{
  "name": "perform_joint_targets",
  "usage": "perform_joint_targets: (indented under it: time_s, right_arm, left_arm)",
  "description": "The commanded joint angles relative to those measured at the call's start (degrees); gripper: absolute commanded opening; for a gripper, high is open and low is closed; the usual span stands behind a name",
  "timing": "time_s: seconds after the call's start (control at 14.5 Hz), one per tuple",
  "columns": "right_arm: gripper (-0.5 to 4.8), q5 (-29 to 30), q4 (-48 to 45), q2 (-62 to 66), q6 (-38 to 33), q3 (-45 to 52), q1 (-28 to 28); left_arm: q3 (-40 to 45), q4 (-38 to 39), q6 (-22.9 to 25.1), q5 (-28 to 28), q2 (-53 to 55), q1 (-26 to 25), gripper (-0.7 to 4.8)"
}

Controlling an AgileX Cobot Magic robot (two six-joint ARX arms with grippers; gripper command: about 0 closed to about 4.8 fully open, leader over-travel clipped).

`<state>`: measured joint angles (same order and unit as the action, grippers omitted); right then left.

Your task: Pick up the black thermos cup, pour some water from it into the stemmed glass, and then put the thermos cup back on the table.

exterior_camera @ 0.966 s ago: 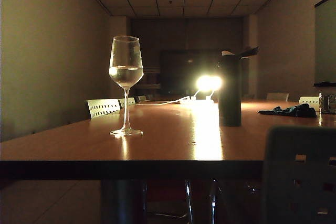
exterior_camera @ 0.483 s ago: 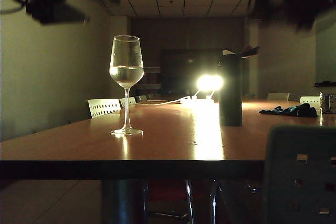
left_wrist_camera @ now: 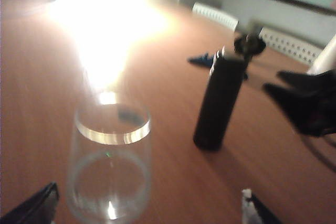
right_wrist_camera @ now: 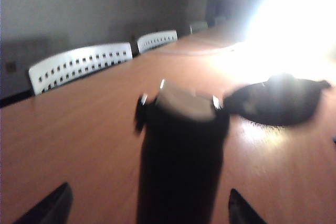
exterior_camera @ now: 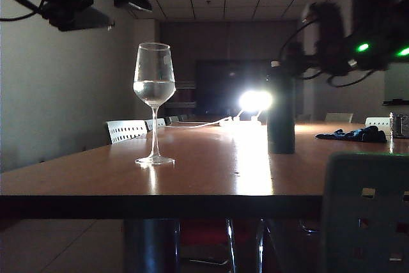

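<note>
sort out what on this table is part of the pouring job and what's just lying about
Part of the job:
- black thermos cup, standing
- stemmed glass, some water in it
- table
- right pincer, open, nearing the cup
- left pincer, open, by the glass

Just lying about:
- dark cloth
- bright lamp
- white chairs
- small clear jar

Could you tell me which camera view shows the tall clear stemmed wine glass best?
The exterior view: the tall clear stemmed wine glass stands whole, bowl to foot, holding some water. The left wrist view sees only its blurred bowl from above; the right wrist view misses it.
</note>
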<state>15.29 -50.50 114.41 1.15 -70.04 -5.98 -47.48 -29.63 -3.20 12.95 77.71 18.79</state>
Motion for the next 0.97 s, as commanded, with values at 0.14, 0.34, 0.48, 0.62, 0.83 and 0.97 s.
perform_joint_targets:
  time_s: [0.14, 0.34, 0.48, 0.62, 0.83, 0.97]
  right_arm:
    - [3.82, 0.3, 3.2, 8.2, -0.1, -10.4, 0.0]
    - [3.82, 0.3, 2.8, 12.7, 0.0, -14.2, 0.0]
    - [3.82, 0.0, 2.2, 15.7, 0.0, -16.5, 0.0]
    - [3.82, -0.1, 2.2, 19.1, 0.0, -19.5, -0.1]
    - [3.82, -0.1, 2.1, 23.1, 0.2, -24.3, -0.1]
    - [3.82, -0.5, 2.0, 23.8, 0.2, -25.3, -0.1]
  left_arm:
    - [-0.9, -0.7, 0.4, -0.3, 0.6, 0.0, 4.79]
    - [-0.9, 1.0, 1.3, -0.3, 0.9, 0.0, 4.79]
    - [-0.9, 1.7, 1.3, -0.3, 0.9, 0.0, 4.79]
    - [-0.9, 2.2, 1.3, -0.3, 0.9, 0.0, 4.79]
    - [-0.9, 2.6, 1.3, -0.3, 0.9, 0.0, 4.79]
    - [-0.9, 3.3, 1.4, -0.3, 0.9, 0.0, 4.79]
